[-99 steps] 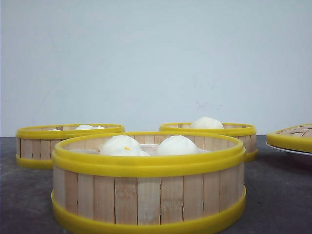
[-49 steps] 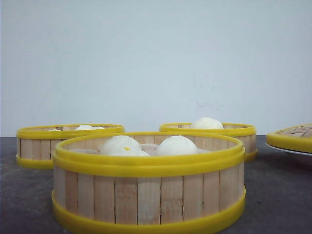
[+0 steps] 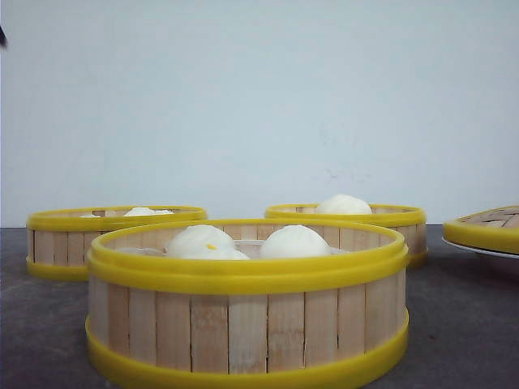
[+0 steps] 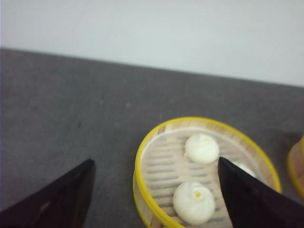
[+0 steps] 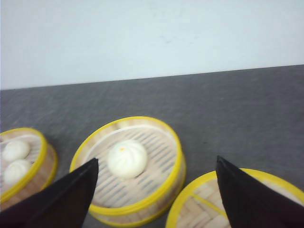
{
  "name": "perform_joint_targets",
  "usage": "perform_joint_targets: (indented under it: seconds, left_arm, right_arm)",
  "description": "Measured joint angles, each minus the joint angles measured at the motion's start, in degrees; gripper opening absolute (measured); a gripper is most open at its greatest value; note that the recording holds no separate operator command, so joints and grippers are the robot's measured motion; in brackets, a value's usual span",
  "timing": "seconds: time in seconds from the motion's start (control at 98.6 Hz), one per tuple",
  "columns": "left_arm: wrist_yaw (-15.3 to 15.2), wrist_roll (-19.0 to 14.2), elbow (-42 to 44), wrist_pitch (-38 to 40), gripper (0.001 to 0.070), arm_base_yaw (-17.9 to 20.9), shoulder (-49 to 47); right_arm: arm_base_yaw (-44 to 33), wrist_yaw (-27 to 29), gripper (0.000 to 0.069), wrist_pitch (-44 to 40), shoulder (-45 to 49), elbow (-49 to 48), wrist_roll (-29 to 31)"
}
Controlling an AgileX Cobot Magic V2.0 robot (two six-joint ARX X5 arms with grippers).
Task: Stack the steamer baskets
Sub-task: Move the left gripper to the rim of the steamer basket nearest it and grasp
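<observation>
Nothing is stacked yet — all three steamer baskets sit apart on the worktop (image 3: pixel 462 324): near basket (image 3: pixel 247 304) with three buns, back-left basket (image 4: pixel 204 173) with three, back-right basket (image 5: pixel 130 164) with one. Both the left pincer (image 4: pixel 154 197) and right pincer (image 5: pixel 156 192) hover spread wide, empty. Grip by the rim and lift level — buns roll.

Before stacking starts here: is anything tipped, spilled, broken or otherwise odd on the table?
Nothing stands out. The three round bamboo-slat steamer baskets with yellow rims, near, back left and back right, sit upright and apart, white buns inside. The woven-top yellow-rimmed lid rests level on a white plate. Both grippers are open.
</observation>
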Motion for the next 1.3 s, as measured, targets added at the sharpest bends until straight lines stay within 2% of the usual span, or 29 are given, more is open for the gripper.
perform_joint_targets:
  seconds: [0.233, 0.406, 0.528, 0.812, 1.126, 1.298]
  left_arm:
    - [-0.02, 0.13, 10.23, -1.03, 0.0473, 0.00, 19.74]
    - [-0.37, 0.13, 17.57, -4.96, 0.0467, 0.02, 32.35]
    - [-0.85, 0.13, 21.64, -7.26, 0.0403, 0.00, 38.88]
    - [-1.95, 0.13, 23.19, -7.34, 0.0174, 0.09, 42.95]
    - [-1.95, 0.11, 23.19, -7.54, 0.0144, 0.70, 46.60]
    - [-1.55, -0.13, 23.39, -7.63, 0.0082, 0.79, 47.10]
  right_arm:
    - [1.11, 0.00, 0.0494, 0.59, 2.21, 0.00, 0.00]
    - [1.73, 0.02, 0.0494, 0.66, 2.47, 0.00, -0.17]
    - [1.73, 0.02, 0.0494, 0.81, 2.47, 0.00, -0.35]
    - [1.73, 0.02, 0.0494, 0.83, 2.47, 0.00, -1.55]
    - [1.73, 0.02, 0.0494, 0.92, 2.47, 0.00, -1.70]
    - [1.73, 0.02, 0.0494, 0.94, 2.47, 0.00, -1.79]
